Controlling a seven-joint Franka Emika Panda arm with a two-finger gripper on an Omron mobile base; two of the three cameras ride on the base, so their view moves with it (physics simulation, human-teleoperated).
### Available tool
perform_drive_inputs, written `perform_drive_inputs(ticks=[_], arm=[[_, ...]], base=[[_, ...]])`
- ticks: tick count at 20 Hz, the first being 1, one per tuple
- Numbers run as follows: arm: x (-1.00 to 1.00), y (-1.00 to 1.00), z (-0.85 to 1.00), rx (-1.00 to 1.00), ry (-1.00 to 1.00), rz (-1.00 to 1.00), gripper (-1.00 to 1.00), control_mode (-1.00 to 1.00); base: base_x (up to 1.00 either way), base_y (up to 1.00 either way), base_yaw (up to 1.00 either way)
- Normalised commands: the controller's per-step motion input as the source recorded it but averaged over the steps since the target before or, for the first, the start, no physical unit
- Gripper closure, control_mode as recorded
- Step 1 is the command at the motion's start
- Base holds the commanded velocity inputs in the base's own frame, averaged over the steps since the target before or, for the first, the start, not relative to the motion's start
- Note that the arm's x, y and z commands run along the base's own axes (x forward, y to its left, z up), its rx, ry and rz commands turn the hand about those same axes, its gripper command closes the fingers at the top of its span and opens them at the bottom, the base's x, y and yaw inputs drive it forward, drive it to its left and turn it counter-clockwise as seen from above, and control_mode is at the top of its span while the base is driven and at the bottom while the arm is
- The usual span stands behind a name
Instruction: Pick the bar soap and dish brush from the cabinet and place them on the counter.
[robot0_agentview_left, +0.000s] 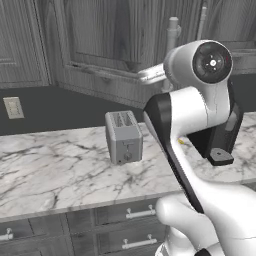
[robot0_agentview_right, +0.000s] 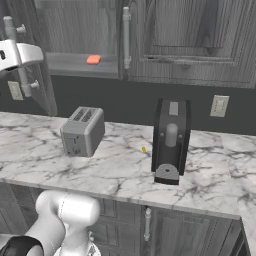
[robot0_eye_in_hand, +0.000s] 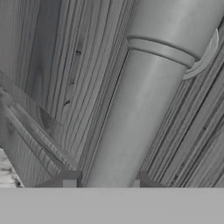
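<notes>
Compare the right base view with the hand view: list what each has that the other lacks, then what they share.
Right base view alone: the bar soap lying on the cabinet's grey shelf, the toaster and the dark coffee machine standing on the counter, and two wall outlets.

Hand view alone: the fingertips of the hand sitting on either side of a silver bar handle, seen very close.

Both: the dark grey wood-grain cabinet door and that silver handle.

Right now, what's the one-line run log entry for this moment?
phase: opening cabinet | claw: fingers either side of door handle | soap: on cabinet shelf | counter: toaster
</notes>
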Motion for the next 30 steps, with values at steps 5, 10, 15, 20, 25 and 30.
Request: perform_drive_inputs(ticks=[5, 10, 15, 20, 25, 30], arm=[[-0.05, 0.0, -0.03, 0.0, 0.0, 0.0, -1.0, -1.0], [-0.07, -0.01, 0.0, 0.0, 0.0, 0.0, -1.0, -1.0], [-0.49, -0.12, 0.03, 0.0, 0.0, 0.06, -1.0, -1.0], [-0.33, -0.26, 0.26, 0.0, 0.0, 0.12, -1.0, -1.0], [-0.21, -0.41, 0.25, 0.0, 0.0, 0.16, -1.0, -1.0], [-0.13, -0.46, 0.15, 0.02, 0.0, 0.17, -1.0, -1.0]], base=[[0.0, 0.0, 0.0], [0.0, 0.0, 0.0], [0.0, 0.0, 0.0], [0.0, 0.0, 0.0], [0.0, 0.0, 0.0], [0.0, 0.0, 0.0]])
